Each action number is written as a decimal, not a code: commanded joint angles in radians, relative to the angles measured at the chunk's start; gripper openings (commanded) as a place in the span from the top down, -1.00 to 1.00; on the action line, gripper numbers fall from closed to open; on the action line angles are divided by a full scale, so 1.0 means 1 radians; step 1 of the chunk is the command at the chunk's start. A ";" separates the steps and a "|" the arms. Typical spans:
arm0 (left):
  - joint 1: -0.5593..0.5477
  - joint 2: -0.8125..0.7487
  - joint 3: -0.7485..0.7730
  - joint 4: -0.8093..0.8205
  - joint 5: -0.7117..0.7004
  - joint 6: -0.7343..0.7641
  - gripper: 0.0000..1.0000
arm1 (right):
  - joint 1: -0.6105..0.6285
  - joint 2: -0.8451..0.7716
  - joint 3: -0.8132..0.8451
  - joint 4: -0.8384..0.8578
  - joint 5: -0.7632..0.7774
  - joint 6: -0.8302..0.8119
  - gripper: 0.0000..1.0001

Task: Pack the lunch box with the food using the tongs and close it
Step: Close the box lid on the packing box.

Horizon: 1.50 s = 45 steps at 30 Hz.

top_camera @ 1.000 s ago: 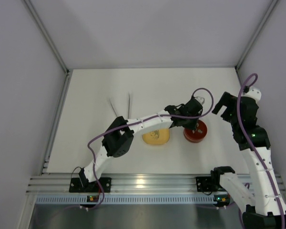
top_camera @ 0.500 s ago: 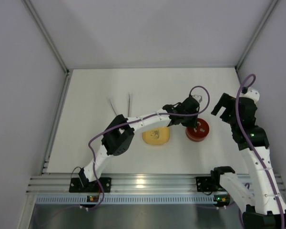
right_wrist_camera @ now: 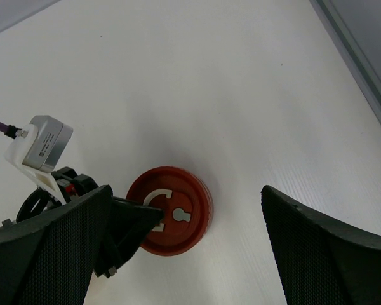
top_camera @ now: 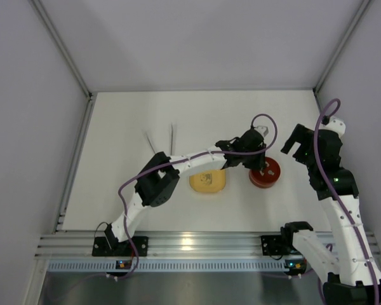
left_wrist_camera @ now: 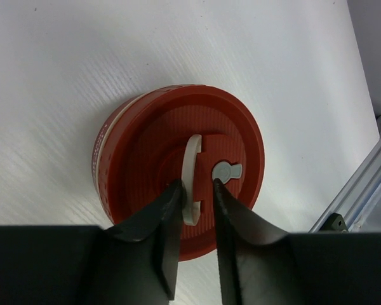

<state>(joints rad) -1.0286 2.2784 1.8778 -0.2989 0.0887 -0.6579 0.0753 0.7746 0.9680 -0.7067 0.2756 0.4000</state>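
- Lunch box (left_wrist_camera: 146,146) sits lidded on the table (left_wrist_camera: 82,63).
- Left fingers (left_wrist_camera: 167,238), narrowly parted, straddle its white curl handle (left_wrist_camera: 190,159).
- Right fingers (right_wrist_camera: 51,254) gape wide, clear of it.

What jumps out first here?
The red lid sits right of centre, with the left gripper down on it, jaws slightly apart either side of its white handle. The right gripper hangs open off to the right. The tongs lie alone, back-left of the yellow dish.
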 commanded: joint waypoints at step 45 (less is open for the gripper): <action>-0.001 -0.098 -0.008 -0.141 -0.162 0.195 -0.19 | -0.016 -0.009 -0.008 0.010 -0.015 -0.018 -0.99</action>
<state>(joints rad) -1.0348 2.2433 1.8881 -0.4015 -0.0475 -0.4858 0.0753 0.7742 0.9680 -0.7063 0.2638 0.3931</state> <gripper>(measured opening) 0.594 0.993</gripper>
